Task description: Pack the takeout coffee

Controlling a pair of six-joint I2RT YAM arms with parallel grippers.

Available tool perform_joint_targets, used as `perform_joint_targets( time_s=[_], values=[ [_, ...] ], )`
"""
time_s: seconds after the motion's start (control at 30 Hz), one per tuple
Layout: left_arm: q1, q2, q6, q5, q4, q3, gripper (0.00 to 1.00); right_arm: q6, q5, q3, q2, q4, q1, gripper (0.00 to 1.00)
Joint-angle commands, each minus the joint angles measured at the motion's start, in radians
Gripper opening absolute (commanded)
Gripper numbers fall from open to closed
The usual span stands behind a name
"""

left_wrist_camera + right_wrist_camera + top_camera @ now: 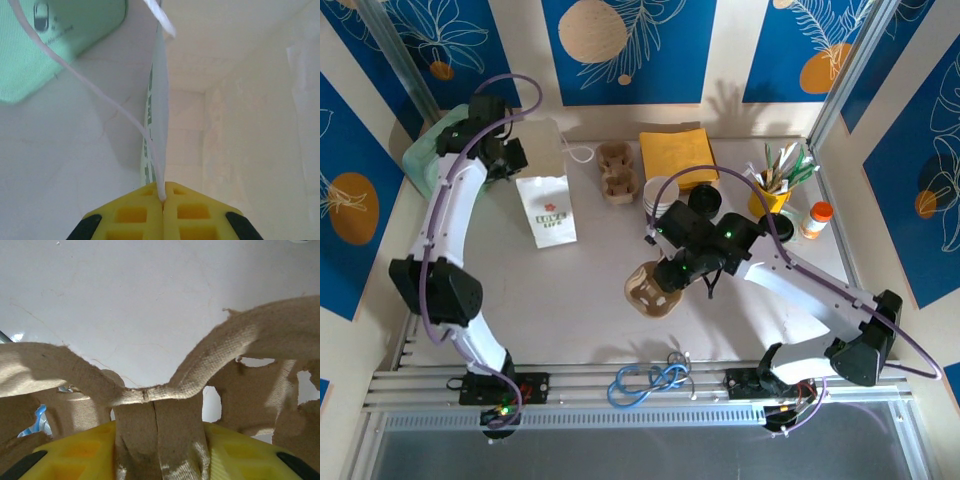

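At back left of the table (570,300), left claw (515,158) sits at the top edge of the white paper bag (548,210). Bag stands upright, mouth up, green print on its front face

Left wrist view: yellow fingers (135,215) pressed together, no gap, left claw (162,192) clamped on the thin white rim of the paper bag (159,100). Bag's handle strip (90,82) runs down into the same pinch point; can't tell if it's caught too. Green pouch (50,45) lies just beside the bag, also seen at the far left edge from above (420,160)

Mid table, right claw (672,272) holds a brown cup carrier (650,290), well apart from the bag. Right wrist view: right claw (160,435) clamped on the carrier's centre rib, yellow fingers (75,450) on either side of it, cup carrier (260,327) arching off both ways above the white table. It's held up clear of the table

Back row: second carrier (615,172) just right of the bag, yellow napkins (678,155), stack of white cups (660,195), black lids (705,198), yellow cup of stirrers (772,195), orange-capped bottle (815,220)

Blue cable (645,380) lies on the front rail between the arm bases
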Motion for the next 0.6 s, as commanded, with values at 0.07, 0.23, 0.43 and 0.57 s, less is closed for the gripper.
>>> perform_joint_targets(
  time_s=[0.07,0.23,0.43,0.57],
  values=[
    [-0.03,-0.171,-0.043,0.058,0.028,-0.202,0.06,0.008,-0.03,-0.01,-0.044,-0.034,-0.01,0.4],
    [-0.108,-0.316,-0.075,0.07,0.026,-0.372,0.06,0.003,-0.041,0.008,-0.055,-0.048,-0.014,0.4],
    [-0.231,-0.456,-0.167,0.058,0.045,-0.506,0.05,-0.005,-0.032,0.04,-0.058,-0.072,-0.018,0.4],
    [-0.291,-0.528,-0.215,0.039,0.032,-0.537,0.05,-0.007,-0.029,0.053,-0.064,-0.08,-0.023,0.4]
  ],
)
